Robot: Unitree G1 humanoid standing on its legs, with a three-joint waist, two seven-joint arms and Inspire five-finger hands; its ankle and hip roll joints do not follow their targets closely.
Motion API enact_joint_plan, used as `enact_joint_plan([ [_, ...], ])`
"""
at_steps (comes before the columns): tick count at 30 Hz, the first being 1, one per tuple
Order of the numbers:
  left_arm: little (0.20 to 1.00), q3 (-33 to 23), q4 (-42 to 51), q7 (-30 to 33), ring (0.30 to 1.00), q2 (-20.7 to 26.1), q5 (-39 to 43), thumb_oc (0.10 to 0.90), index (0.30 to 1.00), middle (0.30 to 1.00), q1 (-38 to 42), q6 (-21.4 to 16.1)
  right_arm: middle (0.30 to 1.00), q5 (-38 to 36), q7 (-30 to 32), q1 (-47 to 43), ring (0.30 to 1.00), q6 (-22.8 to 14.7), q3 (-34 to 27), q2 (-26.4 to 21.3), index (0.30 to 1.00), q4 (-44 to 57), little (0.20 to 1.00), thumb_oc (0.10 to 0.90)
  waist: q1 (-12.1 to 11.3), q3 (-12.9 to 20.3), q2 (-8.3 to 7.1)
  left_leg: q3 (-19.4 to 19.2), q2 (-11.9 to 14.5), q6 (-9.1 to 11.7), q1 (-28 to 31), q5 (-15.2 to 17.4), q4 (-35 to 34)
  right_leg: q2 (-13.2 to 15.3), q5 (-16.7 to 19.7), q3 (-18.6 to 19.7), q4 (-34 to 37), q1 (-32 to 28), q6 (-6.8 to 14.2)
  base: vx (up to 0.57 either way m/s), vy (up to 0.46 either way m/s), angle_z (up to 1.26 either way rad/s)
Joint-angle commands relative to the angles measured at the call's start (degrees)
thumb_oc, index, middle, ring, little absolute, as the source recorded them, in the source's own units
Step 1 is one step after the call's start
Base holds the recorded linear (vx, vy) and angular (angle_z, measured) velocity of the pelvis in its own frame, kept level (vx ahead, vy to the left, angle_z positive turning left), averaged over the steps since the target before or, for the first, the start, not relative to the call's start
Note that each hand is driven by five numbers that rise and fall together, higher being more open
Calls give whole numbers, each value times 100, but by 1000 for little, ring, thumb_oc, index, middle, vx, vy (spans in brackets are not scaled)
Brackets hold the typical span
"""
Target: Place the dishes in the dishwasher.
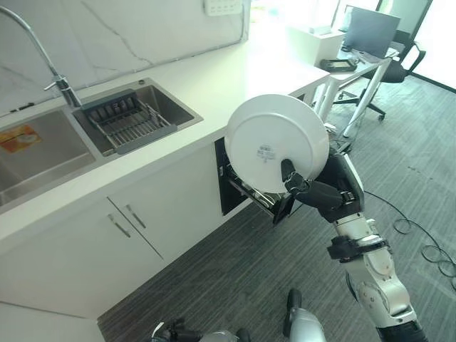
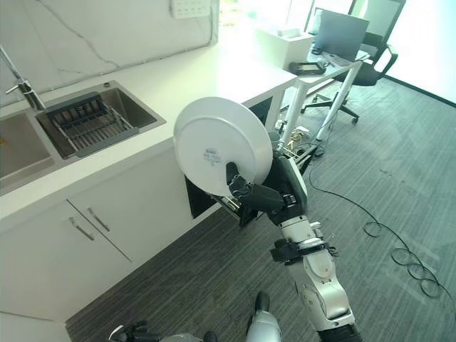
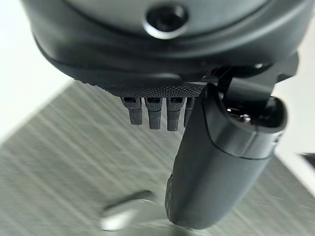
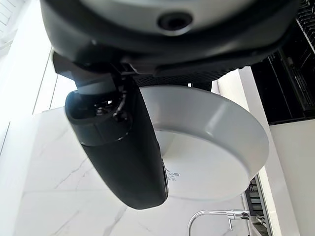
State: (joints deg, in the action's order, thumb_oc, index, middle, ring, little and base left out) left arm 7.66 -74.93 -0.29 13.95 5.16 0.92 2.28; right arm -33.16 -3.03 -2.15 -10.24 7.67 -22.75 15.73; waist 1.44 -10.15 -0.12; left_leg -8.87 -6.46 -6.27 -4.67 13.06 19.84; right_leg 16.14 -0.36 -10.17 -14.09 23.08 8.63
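White plate [image 1: 276,142] held up on edge in the air, underside with its small printed mark turned toward the head camera, out in front of the white counter [image 1: 214,85] and just above the dark dishwasher opening [image 1: 226,182] under the counter. Gripped at the lower rim by the right hand [image 1: 303,189]: thumb pressed across the underside, fingers hidden behind the plate but clearly pinching the rim, as the right wrist view also shows with the thumb [image 4: 128,147] lying over the plate's base. Pulled-out dishwasher rack [image 1: 258,196] partly visible just behind and below the plate, mostly screened by it; contents impossible to tell.

Further left along the counter, a steel double sink [image 1: 85,135] with a dark dish-drying rack [image 1: 127,122] sitting in its right basin and a tall faucet [image 1: 50,64] behind. No other dishes to be made out in the drying rack or on the counter. White cabinet doors [image 1: 135,221] below the sink; a desk with a monitor [image 1: 370,32] and an office chair [image 1: 402,60] well apart in the background.

Left hand [image 3: 206,162] hanging low over the grey carpet, fingers short and relaxed, holding nothing.

Judged progress: plate picked up and carried to the dishwasher, but not yet set in; lowering it into the rack and letting go left to do.
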Motion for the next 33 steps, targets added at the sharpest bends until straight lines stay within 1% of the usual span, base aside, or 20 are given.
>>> enact_joint_plan([
  [1, 900, 91, 91, 133, 900, 276, -296, 800, 900, 900, -567, 216, 300, 62, 83, -579, 300, -725, -654, -41, 300, 720, 300, 400, -120, -65, -179, 208, 643, 473, 491, 605, -265, 109, 61, -256, -310, -487, 255, 193, -240, 51],
  [3, 900, 33, 88, 226, 900, 289, -277, 800, 900, 900, -548, 306, 300, 209, 214, -537, 300, -720, -646, -68, 300, 724, 300, 400, -107, 15, -247, 159, 751, 561, 678, 741, -265, 188, 179, -386, -310, -652, 317, 288, -359, 45],
  [5, 900, -81, 65, 291, 900, 280, -354, 800, 900, 900, -574, 386, 300, 442, 371, -532, 300, -724, -623, -192, 300, 699, 300, 400, -75, 139, -269, 75, 955, 704, 945, 825, -265, 157, 106, -570, -310, -814, 281, 285, -354, 57],
  [6, 900, -88, 65, 343, 900, 244, -373, 800, 900, 900, -603, 362, 300, 499, 417, -534, 300, -720, -618, -243, 300, 698, 300, 400, -56, 192, -259, 42, 1061, 769, 1014, 822, -265, 110, 42, -620, -310, -834, 255, 256, -382, 48],
  [7, 900, -100, 67, 505, 900, 149, -416, 800, 900, 900, -642, 350, 300, 673, 531, -535, 300, -723, -611, -349, 300, 665, 300, 400, -35, 311, -233, -79, 1276, 889, 1040, 756, -265, 27, -120, -730, -310, -881, 166, 211, -332, 39],
  [10, 900, -180, 70, 694, 900, 78, -355, 800, 900, 900, -712, 396, 300, 705, 612, -523, 300, -597, -666, -503, 300, 690, 300, 400, -39, 365, -192, -164, 1455, 996, 981, 610, -265, -138, -290, -763, -310, -955, 15, 165, -318, 56],
  [11, 900, -201, 57, 736, 900, 58, -357, 800, 900, 900, -741, 395, 300, 714, 642, -520, 300, -568, -666, -539, 300, 696, 300, 400, -60, 354, -185, -143, 1464, 1020, 977, 534, -265, -196, -330, -749, -310, -978, -33, 105, -229, 44],
  [12, 900, -215, 39, 767, 900, 36, -351, 800, 900, 900, -778, 396, 300, 718, 661, -516, 300, -543, -651, -568, 300, 695, 300, 400, -99, 331, -170, -78, 1452, 1050, 1001, 321, -265, -271, -391, -727, -310, -1005, -104, 139, -262, 18],
  [13, 900, -227, 25, 795, 900, -19, -361, 800, 900, 900, -866, 383, 300, 874, 691, -512, 300, -544, -584, -582, 300, 680, 300, 400, -206, 270, -165, 116, 1325, 1087, 1001, -151, -265, -381, -508, -630, -310, -1083, -213, 156, -261, -8],
  [14, 900, -233, 3, 827, 900, -68, -329, 800, 900, 900, -924, 360, 300, 1028, 703, -533, 300, -536, -516, -602, 300, 679, 300, 400, -283, 211, -177, 204, 1215, 1077, 970, -413, -265, -428, -592, -552, -310, -1150, -284, 157, -237, -19],
  [17, 900, -272, 12, 875, 900, -171, -317, 800, 900, 900, -1046, 382, 300, 1382, 875, -527, 300, -555, -338, -640, 300, 703, 300, 400, -438, 33, -274, 220, 890, 992, 755, -745, -218, -453, -748, -398, -310, -1367, -396, 91, -115, -50],
  [19, 900, -204, 87, 860, 900, -211, -325, 800, 900, 900, -1079, 475, 300, 1539, 1063, -629, 300, -582, -226, -662, 300, 637, 300, 400, -489, -57, -197, 167, 817, 921, 444, -458, -265, -563, -807, -385, -310, -1457, -374, 32, 31, -28],
  [20, 900, -158, 101, 849, 900, -231, -339, 800, 900, 900, -1095, 484, 300, 1688, 1183, -710, 300, -581, -175, -653, 300, 607, 300, 400, -487, -82, -117, 128, 876, 906, 226, -244, -265, -639, -833, -389, -310, -1465, -355, 39, 132, 5],
  [21, 900, -91, 102, 850, 900, -261, -349, 800, 900, 900, -1111, 475, 300, 1898, 1298, -761, 300, -555, -141, -611, 300, 617, 300, 400, -470, -96, 25, 163, 1095, 1010, -172, -262, -265, -762, -891, -381, -310, -1478, -340, 80, 145, 19],
  [22, 900, -45, 105, 866, 900, -282, -348, 800, 900, 900, -1113, 470, 300, 2015, 1387, -786, 300, -549, -108, -589, 300, 612, 300, 400, -477, -105, 91, 254, 1202, 1109, -388, -391, -265, -820, -945, -363, -310, -1503, -343, 117, 139, 13],
  [24, 900, 9, 106, 875, 900, -297, -340, 800, 900, 900, -1118, 440, 300, 2074, 1468, -793, 300, -514, -76, -588, 300, 652, 300, 400, -489, -127, 150, 385, 1303, 1213, -635, -560, -265, -893, -1021, -321, -310, -1556, -367, 121, 107, -9],
  [25, 900, 27, 113, 898, 900, -329, -364, 800, 900, 900, -1117, 379, 300, 2057, 1499, -742, 300, -481, -97, -601, 300, 696, 300, 400, -506, -173, 201, 480, 1408, 1294, -901, -751, -265, -980, -1136, -258, -310, -1672, -405, 193, 202, -26],
  [27, 900, 27, 83, 892, 900, -326, -380, 800, 900, 900, -1079, 322, 300, 1960, 1501, -702, 300, -475, -120, -672, 300, 710, 300, 400, -550, -218, 245, 515, 1420, 1330, -1120, -818, -265, -1024, -1275, -269, -310, -1862, -427, 228, 266, -26],
  [30, 900, -1, 98, 864, 900, -270, -349, 800, 900, 900, -1092, 379, 300, 1964, 1377, -609, 300, -556, -214, -675, 300, 724, 300, 400, -564, -125, 218, 544, 1316, 1206, -991, -659, -265, -906, -1315, -275, -310, -1953, -343, 199, 256, -49],
  [33, 900, -100, 102, 850, 900, -147, -504, 800, 900, 900, -1047, 478, 300, 1994, 1493, -451, 300, -460, -277, -583, 300, 836, 300, 400, -540, 35, 156, 501, 1222, 1058, -742, -451, -265, -730, -1288, -307, -310, -2095, -197, 224, 240, -58],
])
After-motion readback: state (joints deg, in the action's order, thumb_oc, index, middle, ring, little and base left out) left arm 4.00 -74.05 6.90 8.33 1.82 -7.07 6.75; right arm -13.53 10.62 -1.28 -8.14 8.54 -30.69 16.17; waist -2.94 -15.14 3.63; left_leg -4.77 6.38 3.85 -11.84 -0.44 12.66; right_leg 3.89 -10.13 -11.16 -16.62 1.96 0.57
